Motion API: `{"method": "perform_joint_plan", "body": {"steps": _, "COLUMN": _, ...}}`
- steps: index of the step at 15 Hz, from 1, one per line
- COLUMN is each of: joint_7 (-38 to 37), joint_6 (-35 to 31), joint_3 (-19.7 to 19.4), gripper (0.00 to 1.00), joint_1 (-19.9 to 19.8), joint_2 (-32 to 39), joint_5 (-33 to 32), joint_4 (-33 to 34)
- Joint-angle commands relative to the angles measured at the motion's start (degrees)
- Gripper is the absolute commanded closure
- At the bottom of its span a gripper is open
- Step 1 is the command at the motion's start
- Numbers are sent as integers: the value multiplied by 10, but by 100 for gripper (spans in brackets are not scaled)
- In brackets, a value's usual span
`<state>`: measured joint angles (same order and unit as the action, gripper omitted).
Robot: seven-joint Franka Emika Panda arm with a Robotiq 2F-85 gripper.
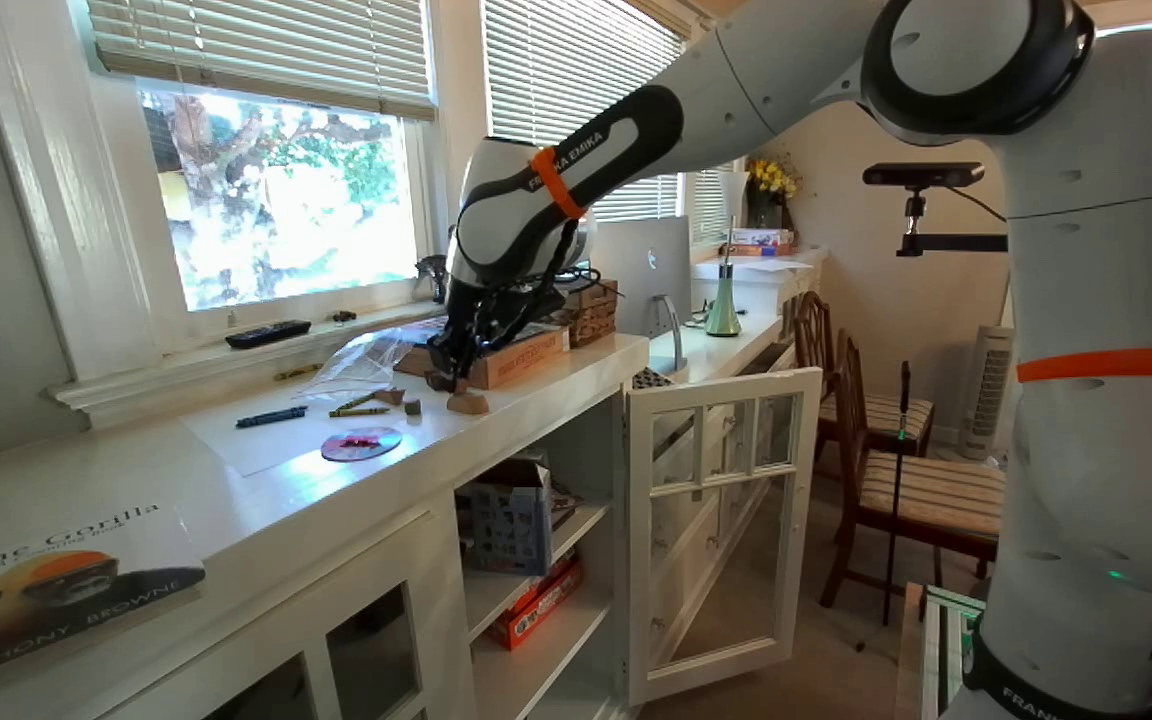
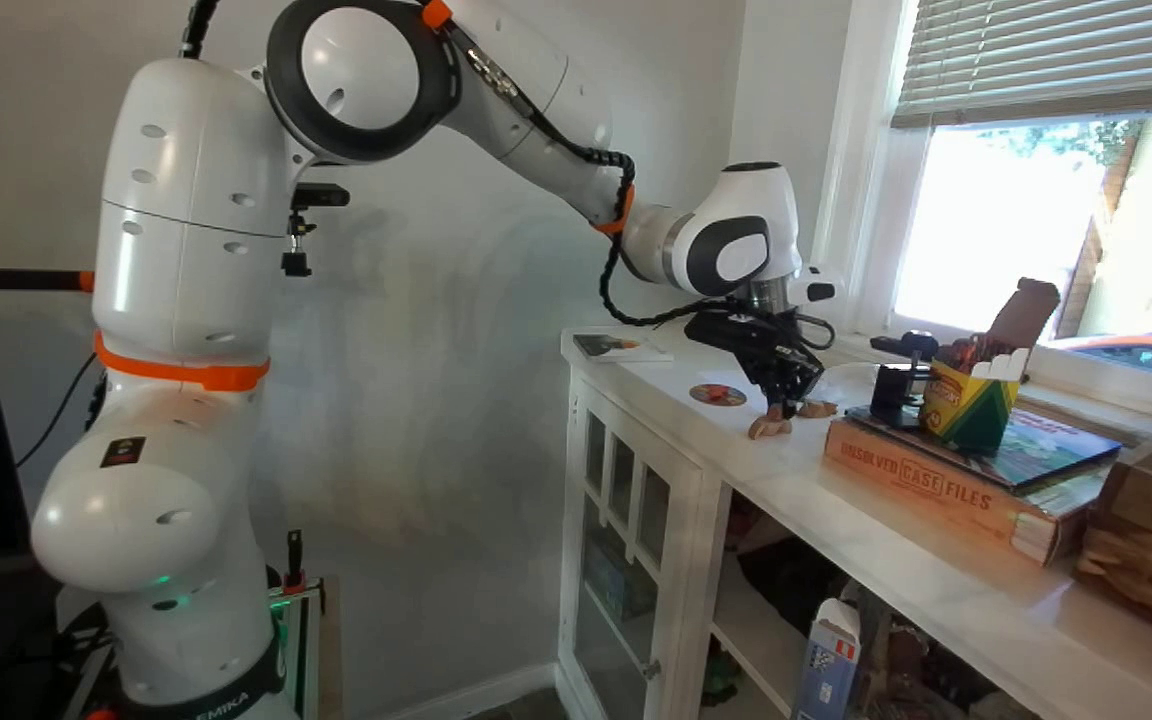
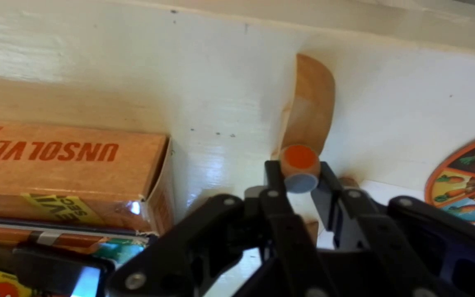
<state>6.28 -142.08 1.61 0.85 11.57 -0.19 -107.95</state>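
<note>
My gripper has its two dark fingertips against the sides of a small round wooden piece with an orange face and a bluish-grey face. A curved wooden block lies on the white counter just beyond the fingertips. This block also shows in both exterior views, below the gripper. Another wooden piece shows partly between the fingers. A small piece is mostly hidden behind a finger. The held piece is too small or hidden to make out in the exterior views.
An "Unsolved Case Files" box stands beside the gripper, with a crayon box on top. A wooden crate is beyond it. A picture disc, crayons, a plastic bag and a book lie on the counter. A cabinet door stands open.
</note>
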Motion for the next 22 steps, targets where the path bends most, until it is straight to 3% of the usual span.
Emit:
{"method": "perform_joint_plan", "body": {"steps": 1, "joint_7": -15, "joint_6": 9, "joint_3": -3, "gripper": 52, "joint_1": 2, "joint_2": -10, "joint_5": -11, "joint_4": -12}}
{"method": "perform_joint_plan", "body": {"steps": 3, "joint_7": -16, "joint_6": 9, "joint_3": -3, "gripper": 45, "joint_1": 2, "joint_2": -11, "joint_5": -11, "joint_4": -13}}
{"method": "perform_joint_plan", "body": {"steps": 9, "joint_7": -11, "joint_6": 2, "joint_3": -1, "gripper": 1, "joint_1": 2, "joint_2": -13, "joint_5": -9, "joint_4": -13}}
{"method": "perform_joint_plan", "body": {"steps": 22, "joint_7": 110, "joint_6": -71, "joint_3": 28, "gripper": 0, "joint_1": -11, "joint_2": 8, "joint_5": 50, "joint_4": -12}}
